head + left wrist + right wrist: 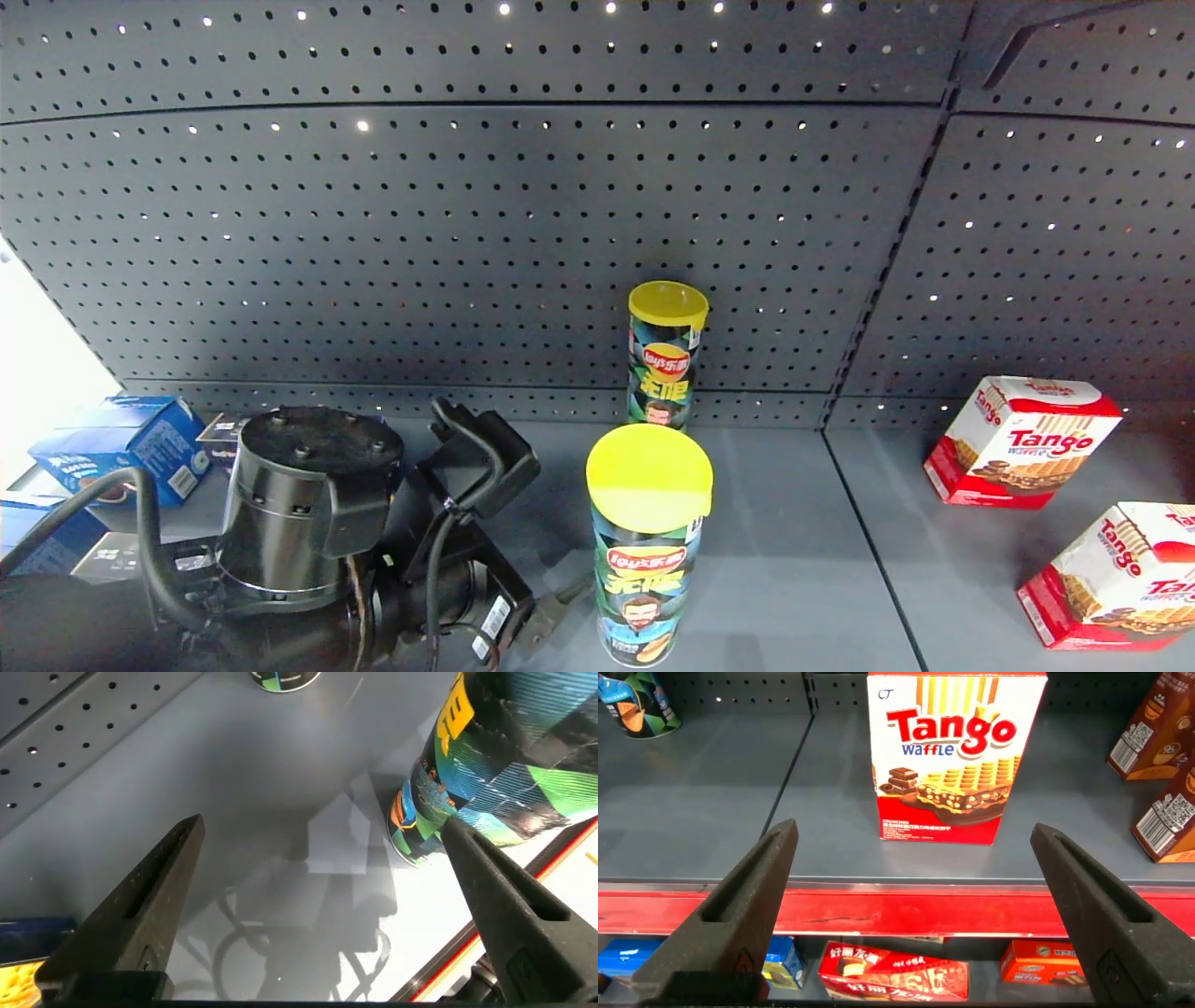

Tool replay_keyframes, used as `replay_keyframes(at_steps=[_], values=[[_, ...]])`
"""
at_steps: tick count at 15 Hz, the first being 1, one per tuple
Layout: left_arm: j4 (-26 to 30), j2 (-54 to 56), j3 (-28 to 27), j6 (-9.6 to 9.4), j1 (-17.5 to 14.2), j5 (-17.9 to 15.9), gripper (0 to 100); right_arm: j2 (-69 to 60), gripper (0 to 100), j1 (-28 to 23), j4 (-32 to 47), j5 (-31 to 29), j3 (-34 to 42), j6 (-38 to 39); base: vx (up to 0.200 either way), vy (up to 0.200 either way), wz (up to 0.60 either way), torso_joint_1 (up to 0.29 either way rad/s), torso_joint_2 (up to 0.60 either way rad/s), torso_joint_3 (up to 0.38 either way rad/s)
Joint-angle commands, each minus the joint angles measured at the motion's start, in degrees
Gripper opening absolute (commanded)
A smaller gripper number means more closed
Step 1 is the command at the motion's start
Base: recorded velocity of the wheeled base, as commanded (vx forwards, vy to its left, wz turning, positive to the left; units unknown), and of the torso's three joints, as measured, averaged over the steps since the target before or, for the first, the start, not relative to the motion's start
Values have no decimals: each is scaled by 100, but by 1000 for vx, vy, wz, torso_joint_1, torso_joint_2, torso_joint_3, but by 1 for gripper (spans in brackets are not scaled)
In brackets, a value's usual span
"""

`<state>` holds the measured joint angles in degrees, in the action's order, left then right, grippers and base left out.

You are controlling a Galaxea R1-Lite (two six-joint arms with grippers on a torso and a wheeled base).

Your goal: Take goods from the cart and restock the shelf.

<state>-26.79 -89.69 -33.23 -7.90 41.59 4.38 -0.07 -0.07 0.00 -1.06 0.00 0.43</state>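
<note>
Two chip cans with yellow lids stand on the grey shelf (794, 560): one at the back by the pegboard (667, 355), one nearer the front (647, 551). My left arm (308, 504) lies low on the shelf just left of the front can. My left gripper (322, 831) is open with only bare shelf between its fingers. The front can (486, 775) stands just off one fingertip (467, 854), and the back can's base (285, 679) shows farther off. My right gripper (915, 835) is open and empty, facing a red-and-white waffle box (957, 756) on the shelf.
Blue boxes (121, 448) sit at the shelf's left end, and two waffle boxes (1022, 439) (1111, 579) stand in the right bay. Brown boxes (1158, 765) stand beside the waffle box. A red shelf edge (906, 905) runs below, with packets (892, 971) on the lower level.
</note>
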Motion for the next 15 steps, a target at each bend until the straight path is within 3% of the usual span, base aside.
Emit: replay_keyframes(at_steps=[1, 15], values=[[-1, -14, 1, -1, -2, 2, 100, 7, 100, -1, 0, 1, 0, 1, 0, 0, 0, 0, 0, 0], [-1, -242, -175, -1, 147, 2, 100, 7, 100, -1, 0, 1, 0, 1, 0, 0, 0, 0, 0, 0]])
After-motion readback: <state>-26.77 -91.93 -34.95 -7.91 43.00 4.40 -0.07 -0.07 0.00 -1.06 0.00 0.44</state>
